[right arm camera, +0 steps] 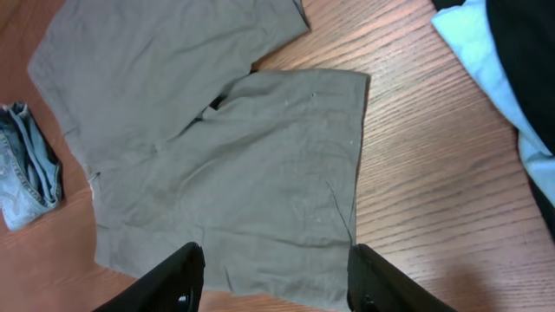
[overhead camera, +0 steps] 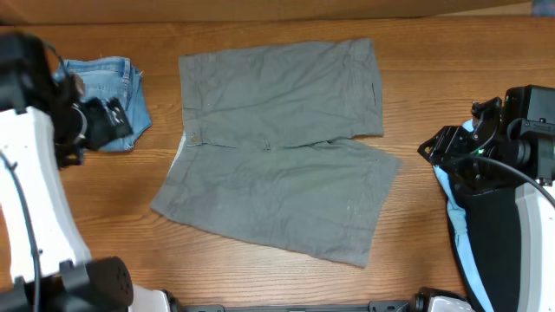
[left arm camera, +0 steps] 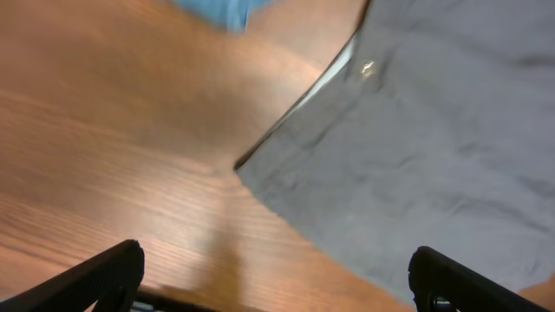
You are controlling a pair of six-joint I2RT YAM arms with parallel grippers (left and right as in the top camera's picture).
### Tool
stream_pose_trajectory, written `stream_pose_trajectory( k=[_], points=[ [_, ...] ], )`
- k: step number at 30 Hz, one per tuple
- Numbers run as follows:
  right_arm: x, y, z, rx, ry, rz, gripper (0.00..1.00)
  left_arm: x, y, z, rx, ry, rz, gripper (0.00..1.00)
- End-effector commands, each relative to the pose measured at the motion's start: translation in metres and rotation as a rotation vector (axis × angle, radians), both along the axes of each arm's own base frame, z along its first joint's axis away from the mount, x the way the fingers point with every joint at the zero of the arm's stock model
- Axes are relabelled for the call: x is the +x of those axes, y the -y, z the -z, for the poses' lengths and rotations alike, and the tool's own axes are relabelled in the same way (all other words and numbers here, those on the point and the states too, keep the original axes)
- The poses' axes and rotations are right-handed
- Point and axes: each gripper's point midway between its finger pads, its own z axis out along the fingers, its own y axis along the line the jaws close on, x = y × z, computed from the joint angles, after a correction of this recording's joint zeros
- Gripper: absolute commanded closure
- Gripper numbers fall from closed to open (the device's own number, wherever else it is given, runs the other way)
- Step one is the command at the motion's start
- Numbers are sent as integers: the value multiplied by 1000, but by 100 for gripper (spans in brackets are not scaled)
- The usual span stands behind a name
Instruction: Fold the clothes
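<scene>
Lying flat, creased grey-khaki shorts (overhead camera: 277, 165), woodgrain table (overhead camera: 217, 264), left gripper (left arm camera: 276, 260) apart, right gripper (right arm camera: 275, 256) apart.

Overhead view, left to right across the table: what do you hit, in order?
Folded blue denim shorts → spread-out grey-khaki cotton shorts → black-and-white right arm. The left arm overlaps the denim, so omitted.

We see a reddish-brown wooden counter (overhead camera: 260, 277), its grain running side to side. Along its far edge, at the top of the overhead view, runs a paler tan strip (overhead camera: 260, 9). Closer up, the wood shows a faint sheen.
</scene>
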Motion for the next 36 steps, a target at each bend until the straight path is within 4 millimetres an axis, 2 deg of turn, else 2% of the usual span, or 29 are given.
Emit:
stream_pose_trajectory(
  k=[1, 3, 7, 10, 14, 20, 24, 28, 36],
  points=[
    [1, -4, 1, 9, 9, -15, 43, -14, 0, 46, -55, -124, -70, 2],
    [2, -4, 2, 8, 13, -17, 41, -21, 1, 78, -79, -175, -91, 3],
    [3, -4, 3, 9, 13, -16, 40, -34, 7, 120, -137, -222, -115, 5],
    [4, -4, 2, 8, 17, -16, 39, -39, 13, 144, -197, -221, -133, 8],
    [4, -4, 2, 7, 17, -16, 39, -48, 11, 167, -211, -222, -155, 11],
    [6, -3, 2, 6, 25, -16, 32, -62, 6, 188, -227, -237, -199, 30],
    [7, -3, 1, 4, 33, -16, 33, -58, 3, 202, -222, -190, -188, 25],
    [9, -3, 2, 5, 35, -16, 33, -49, 11, 214, -261, -110, -124, 30],
    [8, -3, 2, 5, 31, -16, 33, -66, 20, 238, -266, -125, -101, 43]
  ],
)
